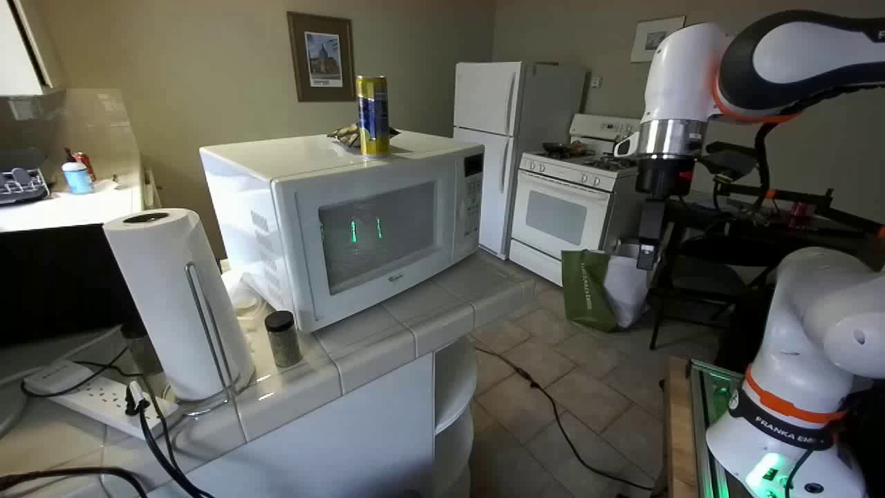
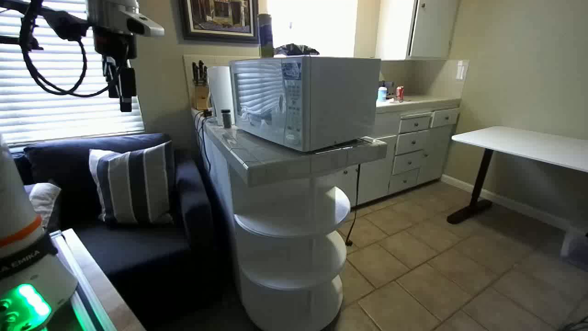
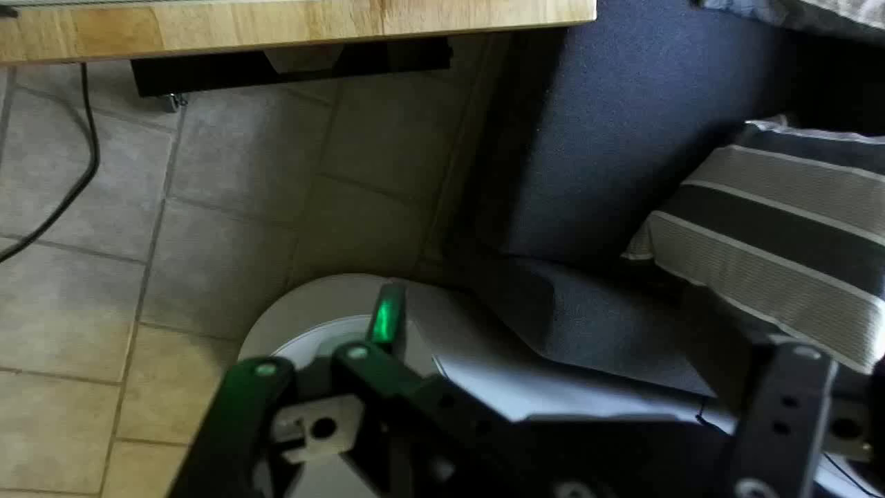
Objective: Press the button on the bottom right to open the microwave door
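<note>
Holding jaws parted, the end effector (image 1: 647,257) hovers; the microwave door (image 1: 380,238) stands well apart.

At the lower right of an exterior view, the black band (image 1: 778,425) on the white, rounded robot base (image 1: 731,441) reads "FRANKA EMI"; at the lower left of an exterior view, the black band (image 2: 28,261) shows "A EMIKA". Lettering on the green-and-white bag (image 1: 588,294) and the logo on the white, dark-windowed microwave door (image 1: 380,238) are too small to read.

white microwave door (image 1: 380,241), dark-windowed, closed
</note>
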Controlling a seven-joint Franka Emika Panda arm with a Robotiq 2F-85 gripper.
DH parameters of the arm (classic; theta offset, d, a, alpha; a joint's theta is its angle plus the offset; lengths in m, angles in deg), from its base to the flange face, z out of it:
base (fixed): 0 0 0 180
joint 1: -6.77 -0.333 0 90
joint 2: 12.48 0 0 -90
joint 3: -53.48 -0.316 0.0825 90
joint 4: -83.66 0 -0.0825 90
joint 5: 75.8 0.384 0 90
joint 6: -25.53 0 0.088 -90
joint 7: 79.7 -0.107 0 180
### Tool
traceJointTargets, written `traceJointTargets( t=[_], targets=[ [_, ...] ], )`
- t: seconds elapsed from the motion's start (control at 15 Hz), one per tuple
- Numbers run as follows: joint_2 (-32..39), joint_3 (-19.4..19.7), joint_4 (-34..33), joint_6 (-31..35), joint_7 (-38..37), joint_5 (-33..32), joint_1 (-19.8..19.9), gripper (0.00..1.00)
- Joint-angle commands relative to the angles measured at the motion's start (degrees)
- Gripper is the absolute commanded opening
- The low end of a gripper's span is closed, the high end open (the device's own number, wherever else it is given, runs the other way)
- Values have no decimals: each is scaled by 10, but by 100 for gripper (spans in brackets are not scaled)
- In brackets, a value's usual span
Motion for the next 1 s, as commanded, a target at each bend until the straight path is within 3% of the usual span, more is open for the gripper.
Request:
traceJointTargets(
  t=[0.0,0.67,0.93],
  targets=[
    [1,-8,-1,-3,8,6,12,100],
    [11,-8,-6,14,7,3,17,100],
    [114,55,-47,83,35,60,24,100]
  ],
)
